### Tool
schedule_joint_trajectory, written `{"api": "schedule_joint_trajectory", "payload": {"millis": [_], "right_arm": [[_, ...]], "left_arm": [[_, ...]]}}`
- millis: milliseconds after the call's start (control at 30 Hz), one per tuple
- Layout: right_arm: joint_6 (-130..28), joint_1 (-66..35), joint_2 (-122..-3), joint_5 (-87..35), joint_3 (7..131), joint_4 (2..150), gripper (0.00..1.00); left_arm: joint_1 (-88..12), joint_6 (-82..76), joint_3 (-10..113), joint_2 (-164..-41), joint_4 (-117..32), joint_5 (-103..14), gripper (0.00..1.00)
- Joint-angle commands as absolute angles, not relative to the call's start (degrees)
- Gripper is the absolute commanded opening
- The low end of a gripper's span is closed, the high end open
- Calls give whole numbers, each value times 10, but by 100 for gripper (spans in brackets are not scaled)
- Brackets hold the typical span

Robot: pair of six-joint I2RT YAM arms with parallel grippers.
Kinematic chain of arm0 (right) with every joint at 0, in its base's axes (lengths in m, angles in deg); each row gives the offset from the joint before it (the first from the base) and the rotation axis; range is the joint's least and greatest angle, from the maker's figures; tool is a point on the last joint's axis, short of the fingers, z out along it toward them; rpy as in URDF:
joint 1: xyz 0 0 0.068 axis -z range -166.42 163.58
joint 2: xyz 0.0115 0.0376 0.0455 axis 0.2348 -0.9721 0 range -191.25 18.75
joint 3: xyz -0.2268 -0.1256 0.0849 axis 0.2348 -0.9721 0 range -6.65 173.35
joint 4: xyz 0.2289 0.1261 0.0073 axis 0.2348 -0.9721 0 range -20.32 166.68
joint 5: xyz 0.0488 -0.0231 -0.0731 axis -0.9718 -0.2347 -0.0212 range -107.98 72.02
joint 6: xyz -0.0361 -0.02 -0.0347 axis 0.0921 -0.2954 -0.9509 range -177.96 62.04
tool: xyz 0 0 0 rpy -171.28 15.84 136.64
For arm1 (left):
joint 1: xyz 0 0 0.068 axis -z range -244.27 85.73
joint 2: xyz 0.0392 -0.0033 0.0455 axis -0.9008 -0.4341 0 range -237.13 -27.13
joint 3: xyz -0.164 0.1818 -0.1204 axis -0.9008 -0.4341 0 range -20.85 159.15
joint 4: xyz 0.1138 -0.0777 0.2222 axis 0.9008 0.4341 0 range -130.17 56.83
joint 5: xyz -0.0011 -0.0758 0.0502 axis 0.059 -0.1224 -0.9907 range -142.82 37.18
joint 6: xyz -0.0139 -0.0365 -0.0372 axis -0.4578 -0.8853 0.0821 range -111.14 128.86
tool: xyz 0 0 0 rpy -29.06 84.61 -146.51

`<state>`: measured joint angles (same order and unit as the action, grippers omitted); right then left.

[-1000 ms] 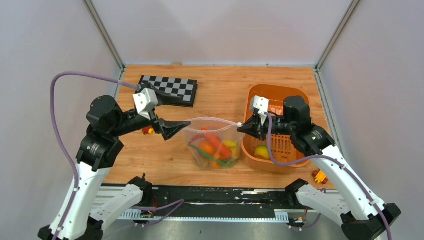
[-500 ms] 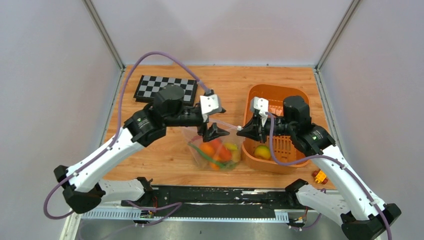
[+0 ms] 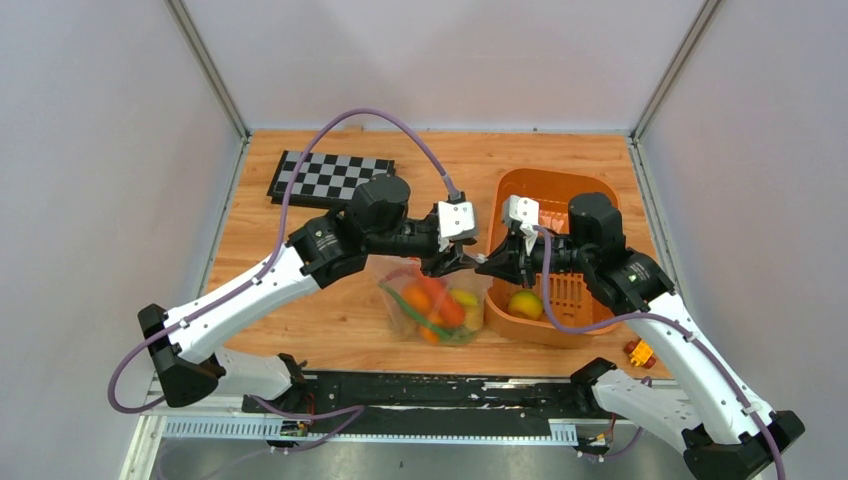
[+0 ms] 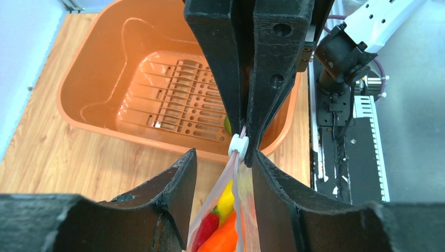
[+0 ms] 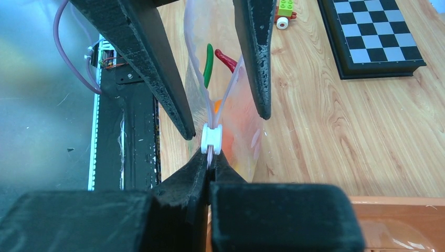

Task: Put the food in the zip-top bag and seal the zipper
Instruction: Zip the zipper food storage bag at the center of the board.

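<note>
The clear zip-top bag [image 3: 430, 300] stands on the table, its mouth apart. In it lies food: a carrot [image 4: 226, 239], a red chilli [image 4: 206, 231] and a yellow piece [image 4: 225, 197]. A white slider [image 4: 239, 144] sits at the right end of the pink zipper [image 5: 195, 79]. My right gripper [image 5: 211, 157] is shut on the zipper strip just behind the slider. My left gripper [image 4: 224, 157] is open and straddles the bag's top beside the slider. From above, the left gripper [image 3: 452, 265] and right gripper [image 3: 487, 262] stand tip to tip.
The orange basket [image 3: 560, 195] stands right of the bag, with a yellow-green fruit [image 3: 524, 303] inside. A checkerboard [image 3: 330, 177] lies at the back left. A small block toy [image 3: 640, 352] sits near the front right edge, another [image 5: 285, 10] beyond the bag.
My left arm has swung right, from the bag's left end across to the slider end, and its jaws have narrowed. The right gripper has kept its hold and place.
</note>
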<state>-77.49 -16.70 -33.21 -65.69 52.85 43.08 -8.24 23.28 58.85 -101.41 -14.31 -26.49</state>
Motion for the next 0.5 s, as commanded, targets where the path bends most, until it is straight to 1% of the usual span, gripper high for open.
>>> {"api": "schedule_joint_trajectory", "payload": {"millis": [0,67,167,267,367,467], "right_arm": [[-774,-166,-323,-674,556,448,0],[-773,-167,-326,-674,556,449,0],[-769,-166,-327,-675,557,452,0],[-764,-166,-325,-679,553,460,0],[-761,-166,-328,-681,551,464,0],[-762,-166,-329,-680,553,461,0]], "left_arm": [[-79,226,567,-986,-203,-261,49],[-79,224,562,-982,-212,-257,48],[-79,233,565,-988,-197,-250,42],[-79,248,582,-999,-166,-221,43],[-79,247,578,-1003,-176,-223,39],[-79,246,579,-1009,-181,-217,44]]}}
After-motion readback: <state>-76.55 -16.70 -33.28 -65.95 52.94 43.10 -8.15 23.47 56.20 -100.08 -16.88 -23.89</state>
